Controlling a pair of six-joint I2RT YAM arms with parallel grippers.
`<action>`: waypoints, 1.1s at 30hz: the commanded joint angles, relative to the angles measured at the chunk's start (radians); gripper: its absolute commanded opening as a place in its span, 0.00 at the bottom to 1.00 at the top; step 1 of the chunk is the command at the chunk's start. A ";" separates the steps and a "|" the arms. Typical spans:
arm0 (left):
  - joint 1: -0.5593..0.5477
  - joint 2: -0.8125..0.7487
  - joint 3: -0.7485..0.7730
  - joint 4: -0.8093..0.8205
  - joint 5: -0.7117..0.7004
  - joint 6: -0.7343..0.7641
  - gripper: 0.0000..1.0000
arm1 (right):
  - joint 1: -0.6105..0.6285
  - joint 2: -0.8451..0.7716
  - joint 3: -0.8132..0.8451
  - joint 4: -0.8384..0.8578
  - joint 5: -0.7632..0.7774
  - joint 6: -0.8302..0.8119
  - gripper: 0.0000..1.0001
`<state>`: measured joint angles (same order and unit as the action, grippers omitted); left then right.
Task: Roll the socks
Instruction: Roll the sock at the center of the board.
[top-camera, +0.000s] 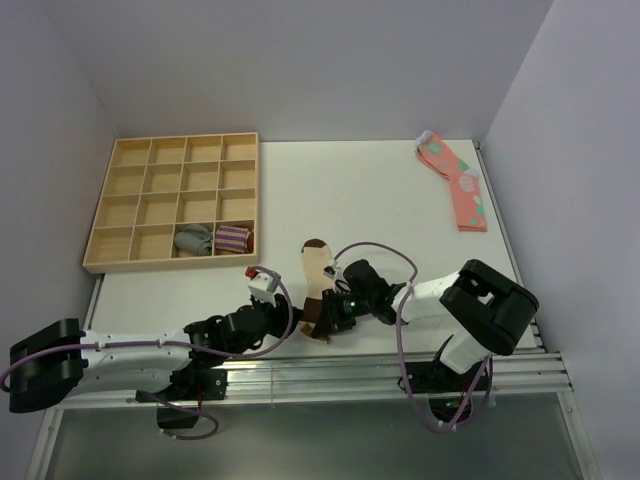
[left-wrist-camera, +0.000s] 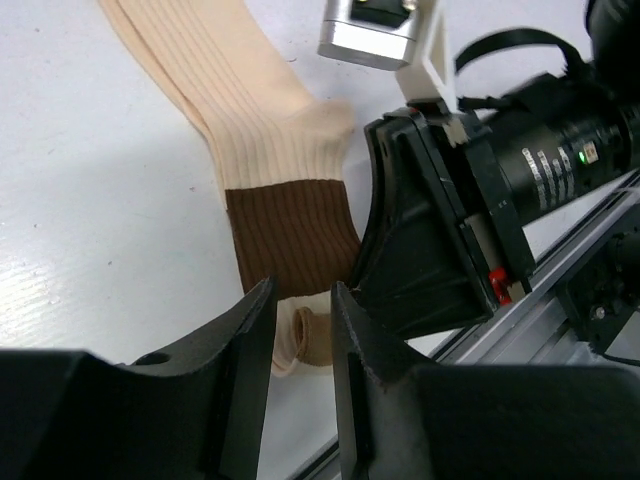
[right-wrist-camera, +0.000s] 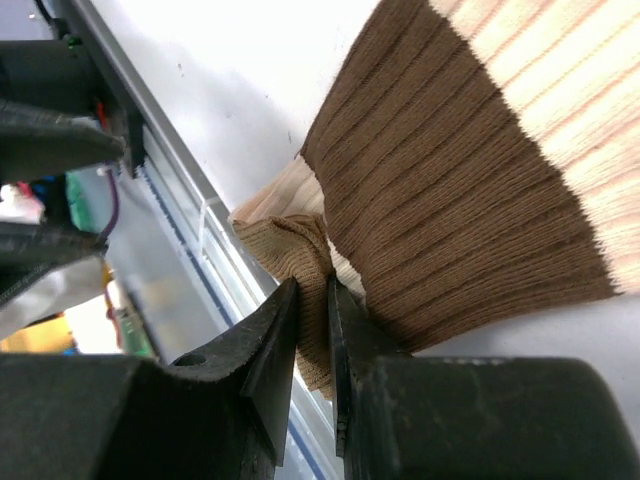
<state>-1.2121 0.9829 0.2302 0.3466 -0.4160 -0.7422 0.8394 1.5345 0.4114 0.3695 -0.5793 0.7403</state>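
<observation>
Though unrolled, cream brown-cuffed socks (left-wrist-camera: 250, 130), edge pinched in right end effector (right-wrist-camera: 311, 300); left end effector (left-wrist-camera: 304, 300) unclear.

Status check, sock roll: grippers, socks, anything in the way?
Right gripper pinching socks at near end. Left gripper narrowly apart over same end, grip unclear. Socks unrolled. Grippers crowd each other.

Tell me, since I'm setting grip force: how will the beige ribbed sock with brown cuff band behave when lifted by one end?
Probably floppy: the beige ribbed sock crumples into folds at the right gripper. Likely light: thin knit lying flat. Ribbing should resist slipping.
</observation>
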 joint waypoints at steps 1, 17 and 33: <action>-0.050 0.028 0.003 0.086 -0.101 0.063 0.34 | -0.036 0.051 0.001 -0.061 -0.056 -0.022 0.24; -0.129 0.206 -0.028 0.359 -0.044 0.138 0.38 | -0.083 0.147 0.055 -0.126 -0.137 -0.068 0.23; -0.124 0.349 -0.104 0.534 0.002 0.079 0.39 | -0.094 0.148 0.015 -0.090 -0.149 -0.062 0.23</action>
<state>-1.3338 1.3220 0.1425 0.7849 -0.4309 -0.6395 0.7513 1.6653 0.4694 0.3553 -0.7986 0.7197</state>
